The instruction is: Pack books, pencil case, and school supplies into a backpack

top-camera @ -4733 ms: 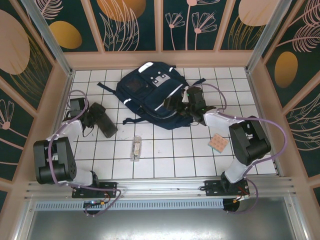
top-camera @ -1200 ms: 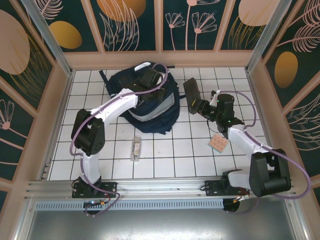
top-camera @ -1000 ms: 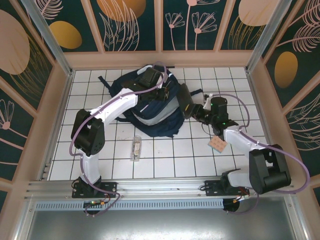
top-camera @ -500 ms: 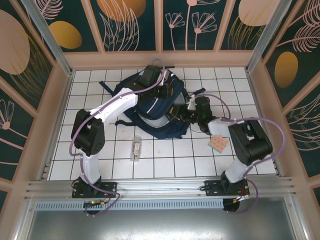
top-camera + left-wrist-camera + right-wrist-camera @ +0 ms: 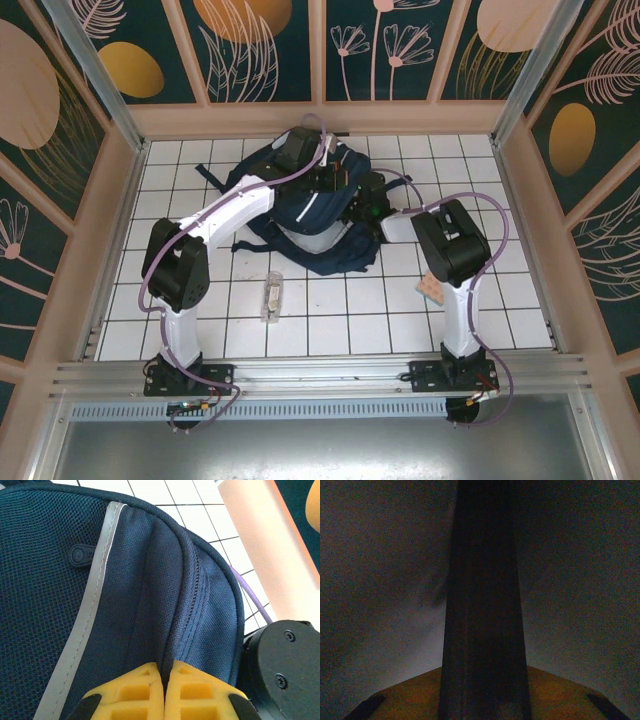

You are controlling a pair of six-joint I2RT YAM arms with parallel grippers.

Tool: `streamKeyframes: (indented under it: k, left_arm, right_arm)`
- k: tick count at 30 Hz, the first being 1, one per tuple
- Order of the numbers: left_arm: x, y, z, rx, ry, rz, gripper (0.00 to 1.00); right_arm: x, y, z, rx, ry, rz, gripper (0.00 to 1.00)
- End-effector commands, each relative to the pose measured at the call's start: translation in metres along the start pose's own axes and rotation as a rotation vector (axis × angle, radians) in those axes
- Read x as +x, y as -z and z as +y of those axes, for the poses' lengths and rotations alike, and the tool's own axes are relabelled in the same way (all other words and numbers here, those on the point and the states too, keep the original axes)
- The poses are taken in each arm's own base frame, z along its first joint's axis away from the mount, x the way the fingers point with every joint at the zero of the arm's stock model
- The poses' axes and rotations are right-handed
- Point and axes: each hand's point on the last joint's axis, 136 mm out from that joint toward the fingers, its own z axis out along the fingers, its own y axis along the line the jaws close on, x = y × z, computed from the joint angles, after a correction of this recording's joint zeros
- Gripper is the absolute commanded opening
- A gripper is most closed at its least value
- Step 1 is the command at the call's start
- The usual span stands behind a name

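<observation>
The navy backpack [image 5: 310, 215] lies at the back middle of the tiled table. My left gripper [image 5: 325, 178] is shut on a fold of its fabric beside the zip, the yellow fingers [image 5: 135, 690] pinching the backpack [image 5: 125, 580] edge. My right gripper [image 5: 368, 203] reaches into the bag's right side. In the dark right wrist view its fingers [image 5: 560, 695] are shut on a dark oblong pencil case [image 5: 482, 620] standing between them. The pinkish dotted pad [image 5: 435, 288] and the clear oblong box [image 5: 272, 295] lie on the tiles. The books and the pouch are hidden.
Wooden walls [image 5: 320, 118] close in the table at the back and both sides. The right arm's elbow [image 5: 450, 240] hangs over the tiles just above the pad. A metal rail [image 5: 320, 375] runs along the near edge.
The left arm swung from the table's left side to the backpack's top and gripped it. The right gripper carried the dark case leftwards from the right of the bag into its opening.
</observation>
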Motion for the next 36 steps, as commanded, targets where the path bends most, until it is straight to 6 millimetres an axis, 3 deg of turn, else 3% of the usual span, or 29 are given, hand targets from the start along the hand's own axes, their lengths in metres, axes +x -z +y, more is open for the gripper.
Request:
streamKeyframes:
  k: [1, 4, 12, 18, 25, 26, 28, 31, 36]
  left_arm:
    - [-0.037, 0.033, -0.059, 0.169, -0.066, -0.125, 0.00]
    - [-0.042, 0.030, -0.049, 0.142, -0.057, -0.141, 0.00]
    - [-0.067, 0.029, -0.022, 0.125, -0.015, -0.206, 0.00]
    - [-0.073, 0.028, -0.028, 0.158, -0.011, -0.220, 0.00]
    - [-0.051, 0.010, -0.022, 0.223, 0.072, -0.160, 0.00]
    - [-0.049, 0.010, -0.021, 0.223, 0.082, -0.162, 0.09]
    - [-0.048, 0.014, -0.017, 0.201, 0.084, -0.181, 0.45]
    - [-0.051, 0.028, -0.007, 0.147, 0.086, -0.229, 0.84]
    - [-0.052, 0.051, 0.027, 0.093, 0.145, -0.269, 0.96]
  right_arm:
    - [-0.003, -0.005, -0.017, 0.084, -0.072, -0.038, 0.23]
    - [-0.007, 0.013, -0.020, 0.143, -0.065, -0.089, 0.38]
    - [-0.017, 0.066, -0.005, 0.319, 0.023, -0.130, 0.77]
    - [-0.018, 0.111, -0.009, 0.401, 0.057, -0.118, 0.82]
    - [-0.030, 0.183, 0.009, 0.542, 0.173, -0.227, 0.81]
    - [-0.034, 0.194, 0.014, 0.561, 0.203, -0.266, 0.81]
    - [-0.038, 0.210, 0.022, 0.594, 0.244, -0.331, 0.83]
    - [-0.045, 0.225, 0.026, 0.641, 0.268, -0.411, 0.99]
    - [-0.060, 0.229, 0.036, 0.565, 0.238, -0.423, 0.99]
